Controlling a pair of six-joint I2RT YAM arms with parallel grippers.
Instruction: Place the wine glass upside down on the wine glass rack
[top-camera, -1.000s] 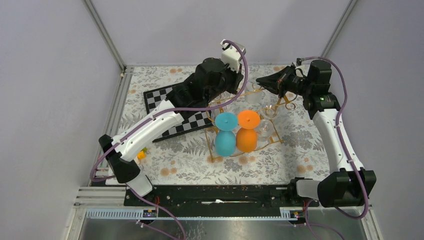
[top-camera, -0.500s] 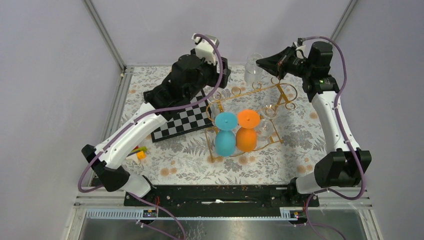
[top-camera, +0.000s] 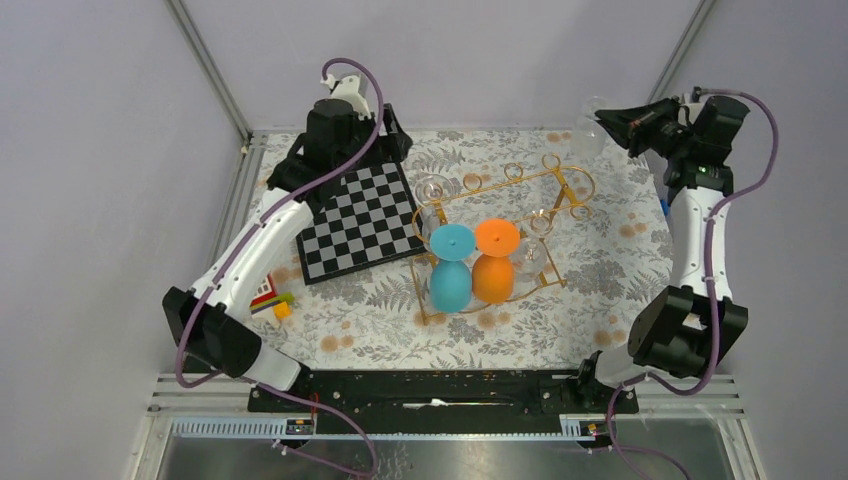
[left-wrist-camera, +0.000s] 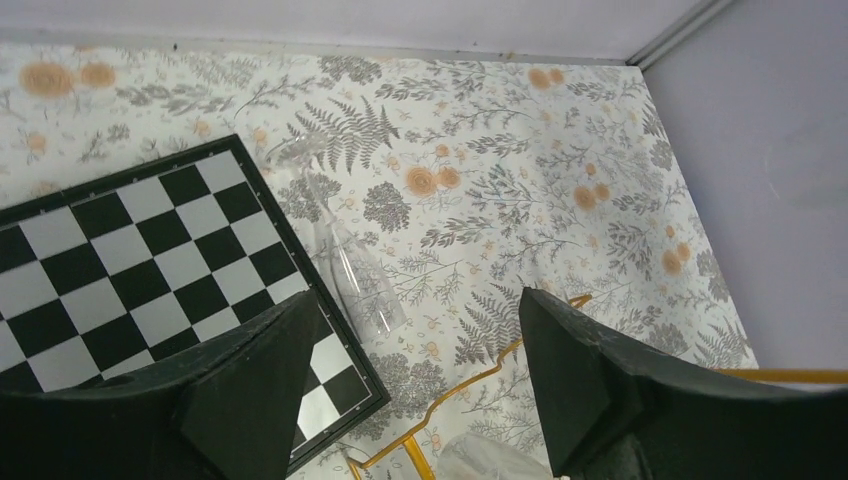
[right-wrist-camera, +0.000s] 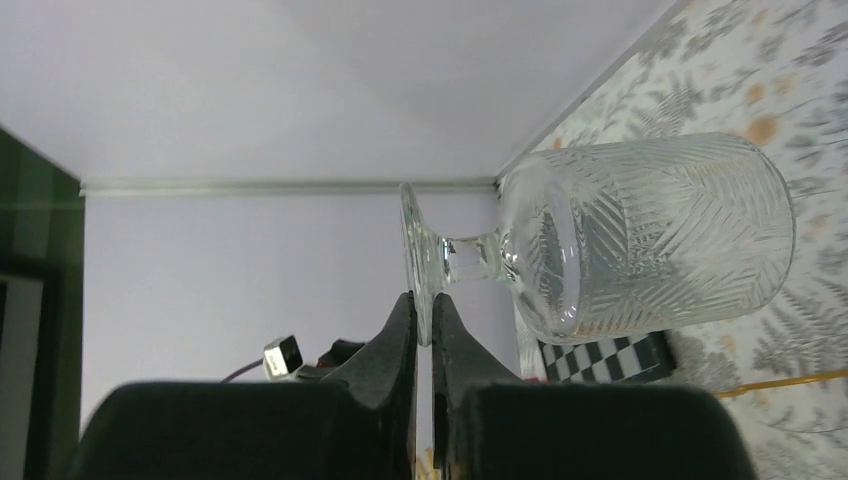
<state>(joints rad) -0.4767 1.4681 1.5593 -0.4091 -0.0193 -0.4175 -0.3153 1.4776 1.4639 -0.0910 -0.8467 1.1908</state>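
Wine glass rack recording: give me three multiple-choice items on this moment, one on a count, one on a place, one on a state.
1. Coloured glasses hanging on the rack: A one; B two; C three.
2. The clear glass in the right gripper is: A above the rack; B near the table's far right corner; C lying on the table.
3. The left gripper is: A open and empty; B shut on a glass; C shut on the rack.
Key: 1 B, one blue glass and one orange glass hang there. 2 B, it is held by its foot beyond the rack's right end. 3 A, its fingers stand apart, gripping nothing.
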